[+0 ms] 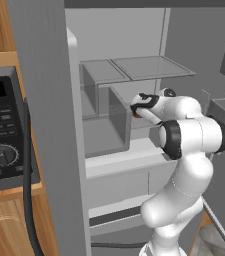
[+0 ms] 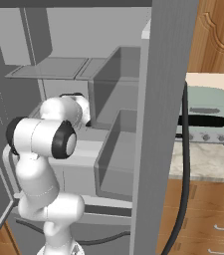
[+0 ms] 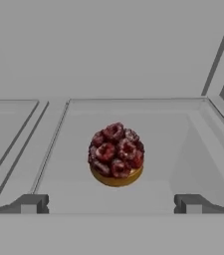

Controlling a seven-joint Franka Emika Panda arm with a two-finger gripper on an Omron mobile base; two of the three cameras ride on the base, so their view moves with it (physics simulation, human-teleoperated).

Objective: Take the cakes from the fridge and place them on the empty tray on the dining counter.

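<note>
Hand view: open claw (image 3: 111,203) before dark round cake (image 3: 116,154)

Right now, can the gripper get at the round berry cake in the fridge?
Probably yes. The open gripper faces the round cake straight on, and the grey fridge shelf between them looks bare.

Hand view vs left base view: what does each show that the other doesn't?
Hand view: a round cake topped with dark red berries on a grey fridge shelf, and the open gripper in front of it, fingertips spread wide and clear of the cake.
Left base view: the arm reaching into the fridge, and the microwave on the left.
Both: the grey fridge interior with its shelves.
</note>
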